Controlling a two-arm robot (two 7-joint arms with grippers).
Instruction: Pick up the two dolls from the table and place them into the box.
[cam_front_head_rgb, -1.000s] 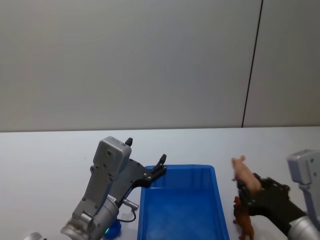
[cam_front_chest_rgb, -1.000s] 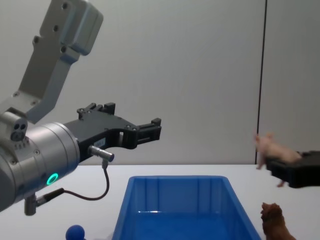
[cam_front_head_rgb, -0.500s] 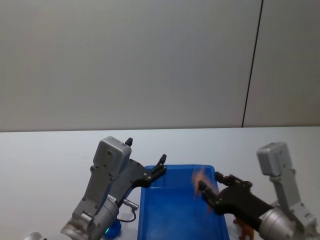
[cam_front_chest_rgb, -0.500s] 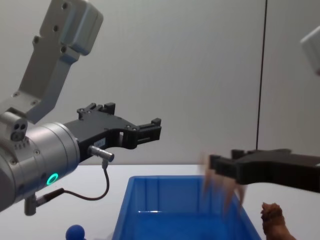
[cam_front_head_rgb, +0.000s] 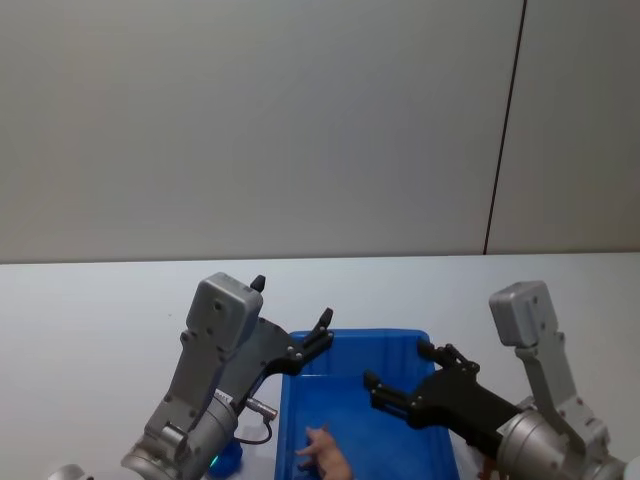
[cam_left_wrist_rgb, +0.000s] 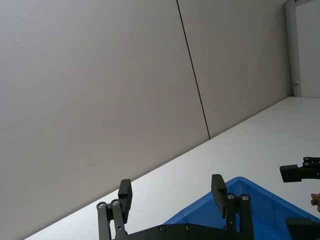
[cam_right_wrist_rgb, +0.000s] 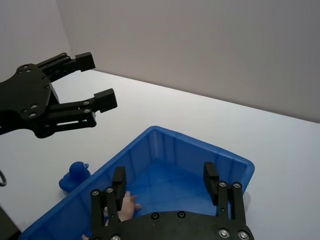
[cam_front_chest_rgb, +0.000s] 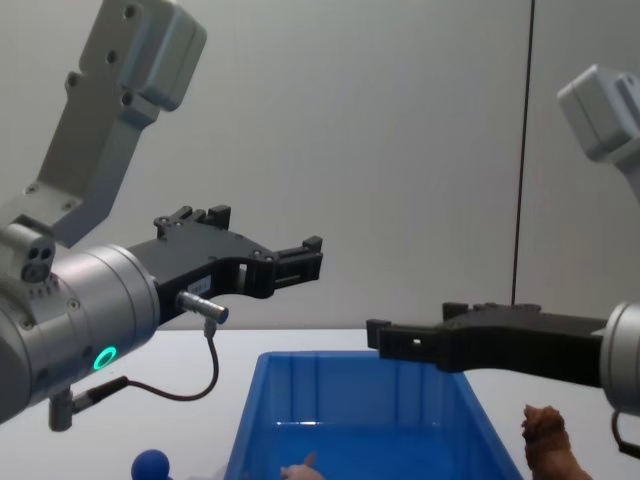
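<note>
The pale pink doll (cam_front_head_rgb: 325, 452) lies on the floor of the blue box (cam_front_head_rgb: 437, 400), near its left wall; it also shows as the pink doll (cam_right_wrist_rgb: 126, 207) and the pink doll (cam_front_chest_rgb: 299, 468). My right gripper (cam_front_head_rgb: 398, 366) hangs open above the box with nothing between its fingers (cam_right_wrist_rgb: 119, 178). The brown shaggy doll (cam_front_chest_rgb: 549, 446) stands on the white table (cam_front_head_rgb: 100, 300) just right of the box (cam_front_chest_rgb: 350, 395). My left gripper (cam_front_head_rgb: 325, 328) is held open in the air over the box's back left corner, and is empty (cam_left_wrist_rgb: 171, 187).
A small blue duck toy (cam_right_wrist_rgb: 74, 175) sits on the table left of the box, under my left arm; the same blue toy (cam_front_chest_rgb: 152, 465) appears low in the chest view. A plain grey wall stands behind the table.
My right gripper swung left from beside the box to above it and let go of the pink doll, which dropped into the box. The left arm has not moved.
</note>
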